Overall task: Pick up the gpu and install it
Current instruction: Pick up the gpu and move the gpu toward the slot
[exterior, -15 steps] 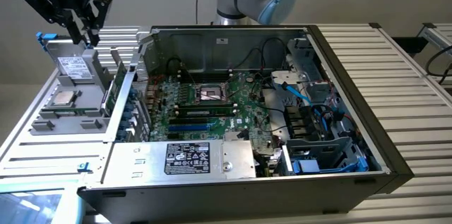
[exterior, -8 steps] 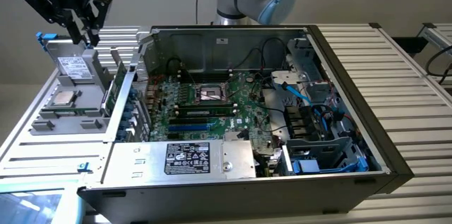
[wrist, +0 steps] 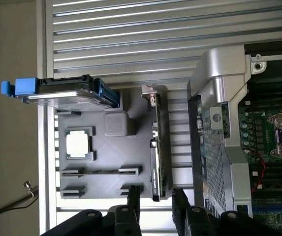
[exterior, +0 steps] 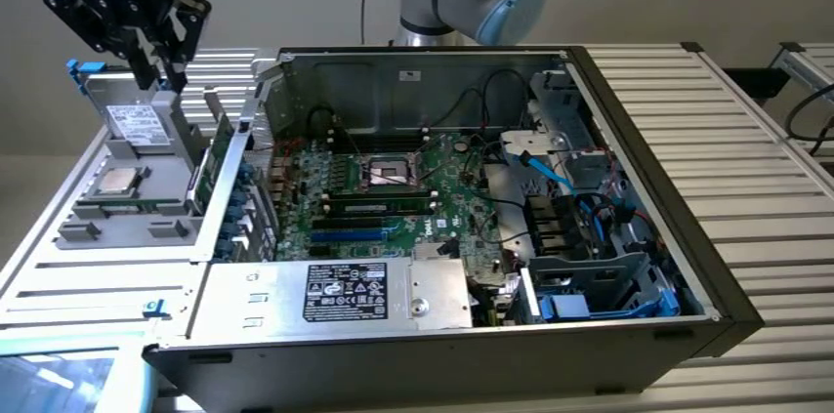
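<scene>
Wrist view first: the end effector (wrist: 155, 204) hangs over the grey parts fixture (wrist: 111, 167) with its two dark fingers (wrist: 132, 196) spread wide and nothing between them but air. It is open and holding nothing.

The gpu (wrist: 155, 152) stands on its thin edge in a slot along the side of the fixture that faces the computer case (wrist: 219, 147). Its long axis runs straight away from the fingertips toward the silver bracket (wrist: 148, 93) at its far end. The near end of the card lines up with the gap between the fingers, one finger to each flat face, so I'd judge the jaws are set across the card's thickness rather than along its length. I see no contact.

In the exterior view the end effector (exterior: 159, 73) hovers above the fixture on the counter (exterior: 743, 149), at the exterior view's left of the case. The gpu (exterior: 206, 154) sits below it, upright beside the hard drive (exterior: 135, 125) and the CPU (exterior: 120, 179). The motherboard (exterior: 378, 188) lies well apart, inside the case.
</scene>
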`<state>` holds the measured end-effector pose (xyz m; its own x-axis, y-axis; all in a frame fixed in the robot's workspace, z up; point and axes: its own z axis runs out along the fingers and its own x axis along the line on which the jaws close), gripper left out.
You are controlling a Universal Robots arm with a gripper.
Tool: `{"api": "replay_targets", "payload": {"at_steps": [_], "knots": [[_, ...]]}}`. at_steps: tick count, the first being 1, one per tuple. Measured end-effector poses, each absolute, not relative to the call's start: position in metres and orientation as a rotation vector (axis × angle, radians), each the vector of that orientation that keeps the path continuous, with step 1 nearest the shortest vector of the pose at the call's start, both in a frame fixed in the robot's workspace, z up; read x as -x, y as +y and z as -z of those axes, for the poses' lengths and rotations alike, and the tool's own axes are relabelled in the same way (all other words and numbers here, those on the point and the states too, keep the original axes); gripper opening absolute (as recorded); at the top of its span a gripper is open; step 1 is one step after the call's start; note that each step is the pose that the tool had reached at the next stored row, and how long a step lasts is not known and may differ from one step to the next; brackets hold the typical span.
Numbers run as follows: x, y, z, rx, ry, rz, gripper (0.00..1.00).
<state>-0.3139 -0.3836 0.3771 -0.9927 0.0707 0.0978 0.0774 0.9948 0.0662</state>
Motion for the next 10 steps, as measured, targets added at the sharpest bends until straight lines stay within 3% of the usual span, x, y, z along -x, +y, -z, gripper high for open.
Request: {"api": "replay_targets", "payload": {"at_steps": [10], "knots": [[0.315,-0.372,-0.359,0.113,-3.042,0.106,0.40]]}}
